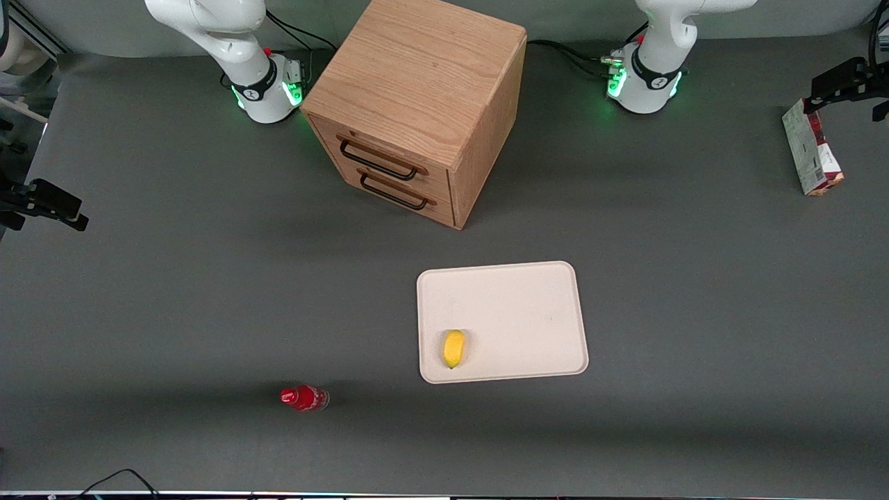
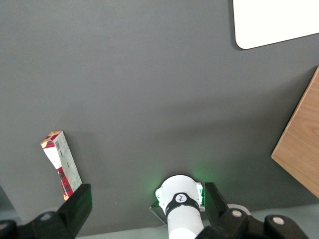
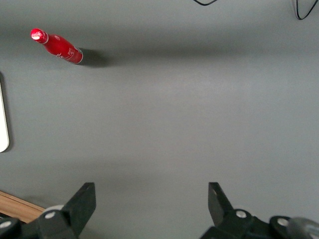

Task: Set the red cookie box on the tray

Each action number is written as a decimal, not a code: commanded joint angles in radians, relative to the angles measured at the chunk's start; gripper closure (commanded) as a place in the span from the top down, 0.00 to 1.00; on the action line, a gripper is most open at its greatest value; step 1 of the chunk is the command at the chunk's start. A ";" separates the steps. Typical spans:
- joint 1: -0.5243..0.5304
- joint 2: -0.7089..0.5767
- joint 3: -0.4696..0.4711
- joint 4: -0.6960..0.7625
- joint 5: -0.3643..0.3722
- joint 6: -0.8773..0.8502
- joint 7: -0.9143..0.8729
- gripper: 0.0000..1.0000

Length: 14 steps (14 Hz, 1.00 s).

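Black gripper [image 2: 147,209] hangs wide open, holding nothing, with the box [image 2: 61,163] at its seven o'clock, tray [image 2: 279,22] well apart.

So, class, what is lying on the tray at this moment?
Only a yellow banana lies on the tray. The red cookie box stands off it, to one side of the open gripper. Nothing there is covered.

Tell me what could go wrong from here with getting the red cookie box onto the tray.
The open pincer hangs above the table, near the red cookie box but off to one side, so closing now would miss it. The box stands on the table by the working arm, well away from the tray, so a loose hold could slip on the long carry. A banana occupies one tray corner.
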 commanded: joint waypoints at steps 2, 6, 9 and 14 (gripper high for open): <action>0.015 -0.010 -0.013 0.010 0.000 -0.043 -0.038 1.00; 0.018 0.000 0.090 -0.002 0.081 -0.048 -0.013 1.00; 0.018 0.013 0.221 -0.083 0.178 0.013 0.105 1.00; 0.019 -0.014 0.536 -0.411 0.279 0.374 0.363 1.00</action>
